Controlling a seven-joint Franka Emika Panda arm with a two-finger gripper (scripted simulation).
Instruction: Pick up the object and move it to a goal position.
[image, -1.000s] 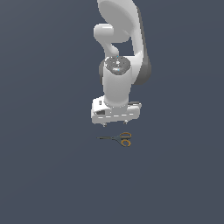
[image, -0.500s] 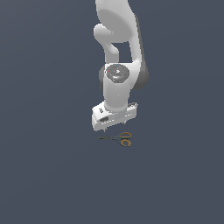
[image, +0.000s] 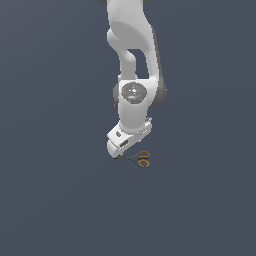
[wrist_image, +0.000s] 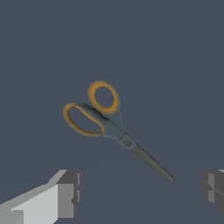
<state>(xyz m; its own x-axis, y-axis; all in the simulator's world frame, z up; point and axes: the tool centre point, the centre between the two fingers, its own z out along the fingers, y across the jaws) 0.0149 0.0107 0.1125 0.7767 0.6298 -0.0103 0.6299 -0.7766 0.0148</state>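
Observation:
The scissors (image: 141, 159) lie flat on the dark grey floor, with two orange ring handles and thin dark blades. In the exterior view my gripper (image: 118, 153) hangs just above the blade end, on the exterior view's left of the handles. In the wrist view the scissors (wrist_image: 114, 128) lie whole and free. My gripper (wrist_image: 140, 190) is open, with one grey finger (wrist_image: 68, 192) and the other finger (wrist_image: 213, 188) far apart. The blade tip reaches close to the gap between them. Nothing is held.
The floor (image: 60, 200) is a plain dark grey surface. The white arm (image: 134, 60) rises straight above the scissors. No goal marker shows.
The arm has come down toward the scissors and the hand has turned about its axis. The scissors have not moved.

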